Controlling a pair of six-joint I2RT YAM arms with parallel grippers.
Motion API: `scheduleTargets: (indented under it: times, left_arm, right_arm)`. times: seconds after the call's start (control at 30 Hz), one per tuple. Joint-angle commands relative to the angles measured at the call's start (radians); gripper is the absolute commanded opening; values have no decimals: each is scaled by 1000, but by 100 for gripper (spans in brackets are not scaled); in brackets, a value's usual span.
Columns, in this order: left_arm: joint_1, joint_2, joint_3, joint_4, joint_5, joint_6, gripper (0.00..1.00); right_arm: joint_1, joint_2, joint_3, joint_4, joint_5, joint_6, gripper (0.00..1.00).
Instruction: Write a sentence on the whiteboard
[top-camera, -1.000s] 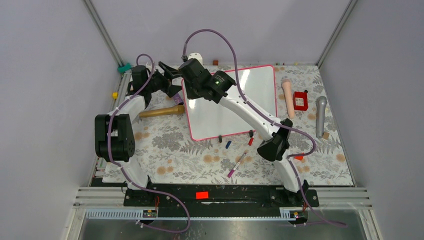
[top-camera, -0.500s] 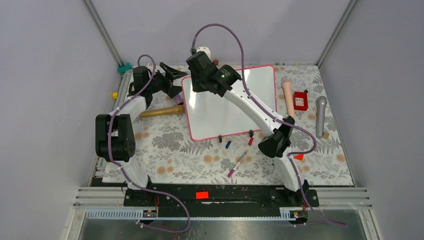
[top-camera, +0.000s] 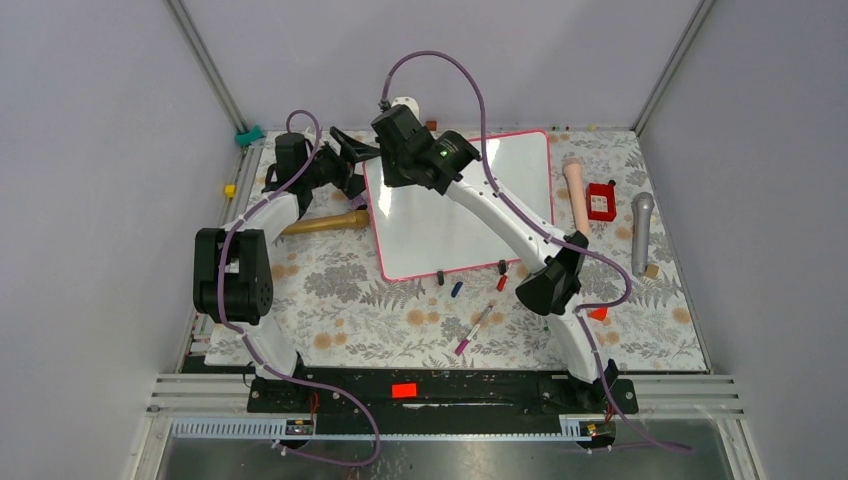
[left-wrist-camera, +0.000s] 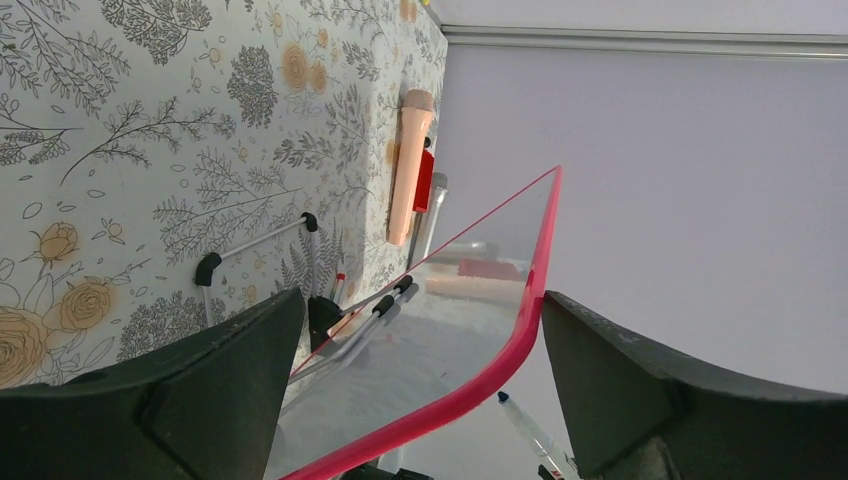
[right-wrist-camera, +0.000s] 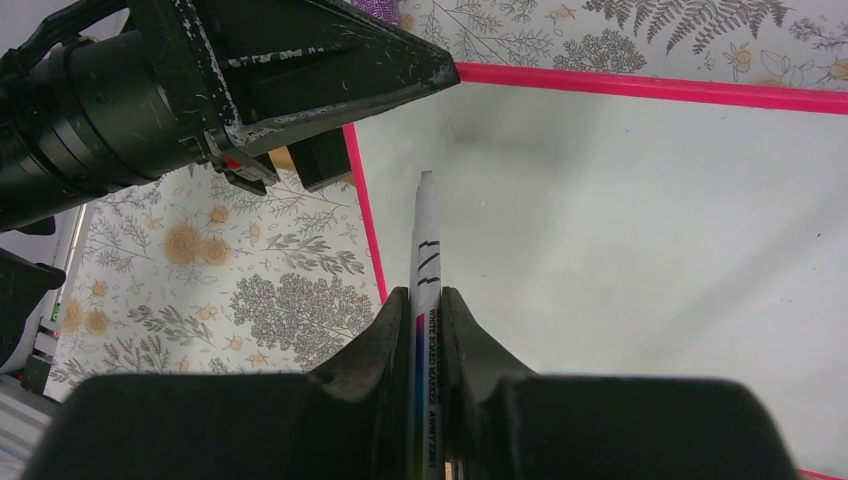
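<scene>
We see our right gripper (right-wrist-camera: 427, 300) clamped on a slim white marker (right-wrist-camera: 426, 230), tip over the glossy, pink-rimmed white whiteboard (right-wrist-camera: 620, 250) at its far-left corner. Our left gripper (left-wrist-camera: 420, 335) gapes wide, that corner's rim between its jaws.

On the table (top-camera: 330, 290), the whiteboard (top-camera: 420, 240) lies left of the microphone (top-camera: 641, 232).

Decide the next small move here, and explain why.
Probably close the left pincer on the whiteboard: its pink rim sits between the open jaws, ungripped. That would steady the board before the marker, clamped in the right pincer over the blank corner, starts writing.
</scene>
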Motion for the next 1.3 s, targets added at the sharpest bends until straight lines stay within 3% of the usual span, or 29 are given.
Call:
scheduleTargets:
  times: [0.0,1.27]
  left_arm:
    - [2,-48,7,9,-10,22,90]
    - [-21,-68,-17,83,4,-49,85]
  right_arm:
    - [-6,18,3,34,-10,15,0]
    - [-18,43,-33,32,16,21,0]
